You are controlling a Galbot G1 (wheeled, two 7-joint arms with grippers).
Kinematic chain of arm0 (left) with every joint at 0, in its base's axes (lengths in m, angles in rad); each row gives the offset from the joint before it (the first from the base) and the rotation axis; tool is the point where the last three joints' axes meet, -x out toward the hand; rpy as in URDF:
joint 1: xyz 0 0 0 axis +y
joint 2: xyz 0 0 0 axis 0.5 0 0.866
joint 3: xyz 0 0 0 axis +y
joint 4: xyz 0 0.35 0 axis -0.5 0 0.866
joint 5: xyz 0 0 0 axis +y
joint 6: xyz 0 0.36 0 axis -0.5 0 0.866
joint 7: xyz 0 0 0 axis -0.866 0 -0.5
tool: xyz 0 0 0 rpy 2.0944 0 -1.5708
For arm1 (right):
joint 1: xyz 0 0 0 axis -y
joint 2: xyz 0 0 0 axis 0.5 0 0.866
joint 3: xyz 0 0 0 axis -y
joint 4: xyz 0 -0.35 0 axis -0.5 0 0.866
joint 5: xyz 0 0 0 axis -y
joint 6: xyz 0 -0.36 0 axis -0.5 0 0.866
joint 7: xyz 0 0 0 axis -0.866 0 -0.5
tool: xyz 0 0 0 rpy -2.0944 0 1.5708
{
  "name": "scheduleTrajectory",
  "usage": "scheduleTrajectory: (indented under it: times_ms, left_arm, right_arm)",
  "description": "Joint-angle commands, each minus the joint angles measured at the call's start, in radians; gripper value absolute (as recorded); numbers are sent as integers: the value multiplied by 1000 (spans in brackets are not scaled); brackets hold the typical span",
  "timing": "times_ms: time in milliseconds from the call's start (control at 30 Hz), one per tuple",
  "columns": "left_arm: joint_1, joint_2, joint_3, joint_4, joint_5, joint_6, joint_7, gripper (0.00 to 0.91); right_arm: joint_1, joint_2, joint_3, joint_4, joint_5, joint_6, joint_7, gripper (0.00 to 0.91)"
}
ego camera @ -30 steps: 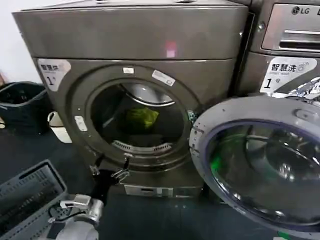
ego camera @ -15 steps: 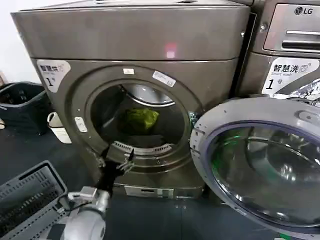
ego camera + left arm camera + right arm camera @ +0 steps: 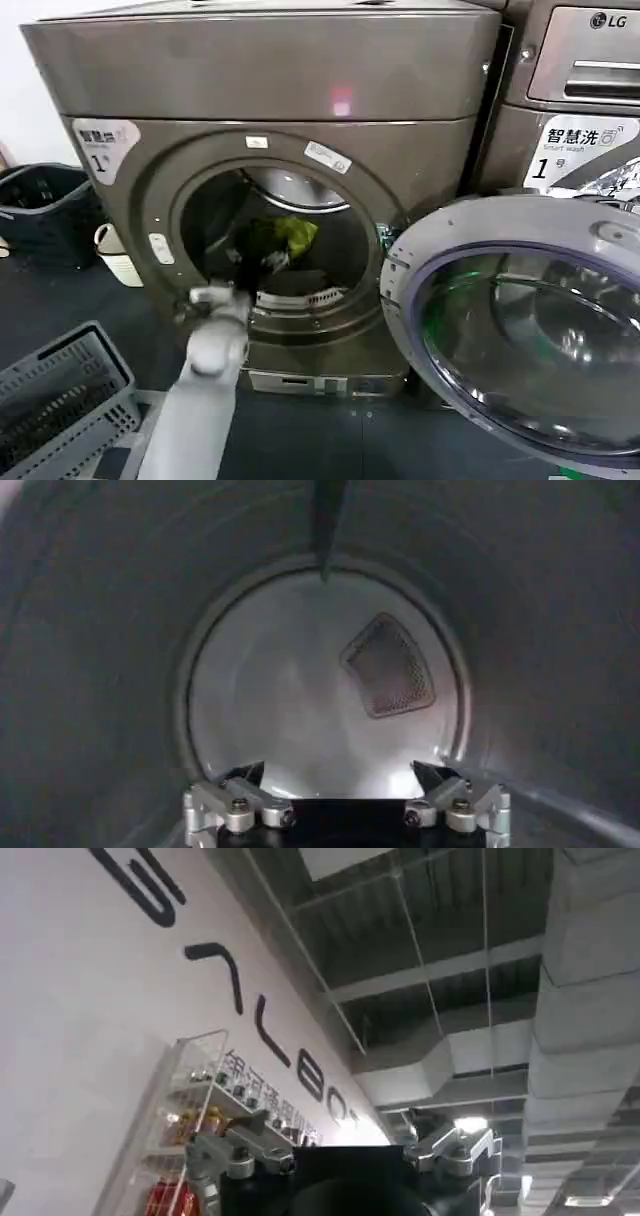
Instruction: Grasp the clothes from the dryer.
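The dryer point(image 3: 270, 70) is a dark grey-brown front-loader, and its glass-windowed round door point(image 3: 520, 330) is swung open to the right. Deep in the drum lie the clothes: a lime yellow-green piece point(image 3: 295, 234), partly hidden behind my left arm. My left arm reaches through the round port. Its gripper point(image 3: 256, 262) is inside the drum, just in front of and below the green piece. In the left wrist view that gripper point(image 3: 338, 775) is open with nothing between its fingers, facing the shiny back wall and a mesh vent point(image 3: 388, 665). My right gripper point(image 3: 342, 1143) is open, held idle and pointing up at a ceiling.
An LG-marked machine point(image 3: 580, 90) stands to the right, behind the open door. A grey slatted basket point(image 3: 60, 400) sits on the floor at the lower left. A dark bin point(image 3: 45, 210) and a white jug point(image 3: 118, 262) stand left of the dryer.
My left arm has risen from below the port and pushed forward into the drum, so the gripper now stands in front of the green piece. The door has not moved.
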Motion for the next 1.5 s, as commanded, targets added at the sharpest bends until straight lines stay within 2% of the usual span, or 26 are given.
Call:
scheduleTrajectory:
  times_ms: [33, 233, 300, 500, 767, 800, 833, 867, 900, 933, 967, 1200, 1333, 1500]
  left_arm:
    - [-183, 17, 202, 264, 424, -131, 324, 907]
    - [-186, 1, 233, 260, 463, -24, 204, 907]
    - [-184, -16, 288, 256, 494, 8, 208, 907]
    - [-197, -74, 331, 335, 501, 29, 205, 907]
    - [-151, -69, 343, 338, 484, 38, 122, 907]
    - [-150, -70, 336, 335, 481, 38, 110, 819]
    - [-147, -71, 334, 333, 476, 40, 107, 523]
    - [-146, -74, 334, 333, 476, 40, 107, 375]
    - [-143, -76, 334, 333, 476, 39, 107, 114]
    - [-142, -78, 333, 333, 474, 39, 106, 34]
    - [-142, -81, 330, 332, 467, 38, 107, 0]
    - [-171, -87, 317, 313, 448, 32, 126, 0]
    - [-187, -84, 255, 270, 420, 37, 131, 0]
    - [-128, -54, 180, 149, 290, 35, 8, 0]
  right_arm:
    - [2, 2, -5, 4, 0, 0, -2, 907]
    - [4, 9, -9, 8, -1, 1, -4, 907]
    - [5, 10, -12, 15, 0, 1, -4, 907]
    - [8, 15, -16, 16, -2, 3, -6, 907]
    - [26, 26, -39, 26, -10, 6, -8, 907]
    - [29, 27, -43, 28, -10, 6, -8, 907]
    - [33, 29, -50, 32, -12, 6, -8, 907]
    - [35, 31, -55, 35, -12, 6, -8, 907]
    - [37, 33, -59, 38, -13, 6, -8, 907]
    - [38, 34, -61, 38, -14, 6, -8, 907]
    - [38, 34, -61, 37, -15, 7, -8, 907]
    - [37, 34, -61, 35, -17, 8, -8, 907]
    - [40, 34, -64, 36, -18, 9, -8, 907]
    - [48, 37, -80, 39, -20, 9, -6, 907]
